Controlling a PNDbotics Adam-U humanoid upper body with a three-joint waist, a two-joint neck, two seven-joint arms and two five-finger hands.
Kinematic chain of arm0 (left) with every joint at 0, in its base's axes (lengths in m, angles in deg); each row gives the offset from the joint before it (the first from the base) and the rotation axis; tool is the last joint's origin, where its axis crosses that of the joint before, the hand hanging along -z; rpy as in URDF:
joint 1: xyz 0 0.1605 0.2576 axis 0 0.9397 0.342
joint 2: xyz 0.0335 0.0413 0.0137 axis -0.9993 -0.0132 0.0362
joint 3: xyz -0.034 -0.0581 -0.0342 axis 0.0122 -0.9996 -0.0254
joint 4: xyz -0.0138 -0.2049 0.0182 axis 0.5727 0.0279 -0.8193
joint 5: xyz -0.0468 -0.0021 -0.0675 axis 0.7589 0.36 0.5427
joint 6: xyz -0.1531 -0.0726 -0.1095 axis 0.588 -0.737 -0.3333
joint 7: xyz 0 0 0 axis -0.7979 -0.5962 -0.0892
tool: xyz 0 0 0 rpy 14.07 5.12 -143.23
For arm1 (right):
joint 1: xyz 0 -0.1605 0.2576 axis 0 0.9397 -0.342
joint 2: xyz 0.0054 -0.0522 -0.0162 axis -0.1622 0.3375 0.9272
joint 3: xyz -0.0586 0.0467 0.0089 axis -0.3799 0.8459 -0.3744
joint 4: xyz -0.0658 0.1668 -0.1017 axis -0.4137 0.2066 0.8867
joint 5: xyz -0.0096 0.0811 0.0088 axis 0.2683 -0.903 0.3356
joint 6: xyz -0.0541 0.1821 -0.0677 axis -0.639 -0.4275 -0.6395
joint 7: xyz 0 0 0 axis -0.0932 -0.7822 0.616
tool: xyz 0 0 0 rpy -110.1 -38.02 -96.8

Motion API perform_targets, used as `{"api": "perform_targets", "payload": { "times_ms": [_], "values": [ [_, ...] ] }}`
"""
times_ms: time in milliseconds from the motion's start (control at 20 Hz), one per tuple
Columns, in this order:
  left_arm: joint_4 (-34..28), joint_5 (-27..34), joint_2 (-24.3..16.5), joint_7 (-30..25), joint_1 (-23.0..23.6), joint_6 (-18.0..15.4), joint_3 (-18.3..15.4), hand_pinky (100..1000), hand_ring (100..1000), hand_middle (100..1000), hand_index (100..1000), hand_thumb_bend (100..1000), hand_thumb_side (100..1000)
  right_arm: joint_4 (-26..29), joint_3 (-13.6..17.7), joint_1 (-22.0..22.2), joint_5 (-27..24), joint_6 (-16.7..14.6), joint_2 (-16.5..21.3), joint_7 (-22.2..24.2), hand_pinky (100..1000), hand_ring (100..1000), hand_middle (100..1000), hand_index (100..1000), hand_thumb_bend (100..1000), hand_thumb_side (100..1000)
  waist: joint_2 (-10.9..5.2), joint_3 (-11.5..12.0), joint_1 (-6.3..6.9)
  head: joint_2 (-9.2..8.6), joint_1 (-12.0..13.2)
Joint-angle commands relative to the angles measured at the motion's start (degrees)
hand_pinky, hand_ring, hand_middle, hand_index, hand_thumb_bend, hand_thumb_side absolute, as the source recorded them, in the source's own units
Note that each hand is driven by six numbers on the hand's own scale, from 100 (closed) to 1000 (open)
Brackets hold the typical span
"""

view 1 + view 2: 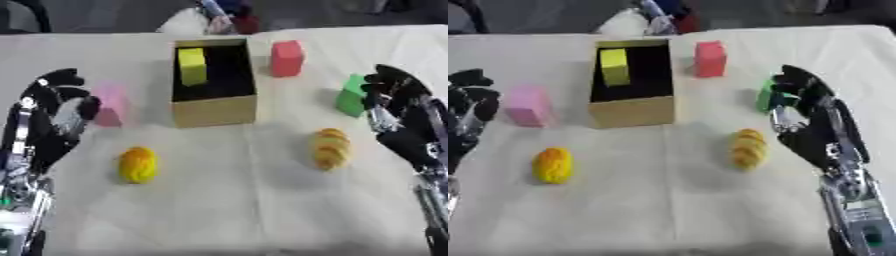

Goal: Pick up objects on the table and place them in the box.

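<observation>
An open cardboard box (214,111) stands at the table's middle back, with a yellow block (192,66) leaning inside it. On the table lie a pink block (527,105), a red block (286,58), a green block (351,95), a round yellow-orange object (138,164) and a ribbed yellow object like a bread loaf (332,148). My left hand (63,102) hangs at the left next to the pink block, fingers curled, holding nothing. My right hand (801,97) is at the right beside the green block, fingers curled and empty.
A pale cloth covers the table (236,210). Beyond the far edge lie some white, blue and red things (219,17). Open cloth lies in front of the box, between the two yellow objects.
</observation>
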Motion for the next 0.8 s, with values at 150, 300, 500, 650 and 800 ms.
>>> {"api": "perform_targets", "payload": {
  "times_ms": [150,300,500,650,800],
  "values": [
    [-1.2,-1.2,-4.6,0.0,-2.5,0.6,-1.0,803,633,639,780,681,543,0.7,0.1,-0.1,0.5,-0.1,0.7,0.1,710,777,745,866,100,329,-1.67,-0.1,-0.55,0.28,-0.2],
    [-0.6,-2.4,-8.5,-0.7,-5.1,1.3,-1.2,805,639,647,788,684,540,0.7,0.1,-0.1,0.5,-0.1,0.8,0.1,709,776,745,866,100,328,-1.77,-0.2,-0.45,0.28,-0.1],
    [2.1,-5.3,-17.9,-5.6,-10.6,1.8,0.1,814,664,674,812,676,522,0.6,-0.1,0.0,0.4,0.0,1.2,0.3,710,777,745,867,100,328,-2.03,-0.5,-0.23,0.28,-0.2],
    [6.9,-9.3,-26.4,-13.6,-17.2,1.1,2.9,821,693,706,831,666,496,0.5,-0.3,0.3,0.4,0.0,1.4,0.5,709,776,745,866,100,328,-2.43,-1.1,-0.07,0.28,-0.1],
    [14.0,-14.6,-31.0,-23.1,-24.9,-0.9,6.7,823,727,740,847,690,449,0.3,-0.6,0.5,0.3,0.0,1.5,0.9,709,776,744,866,100,328,-2.89,-1.7,0.08,0.28,-0.1]
  ]
}}
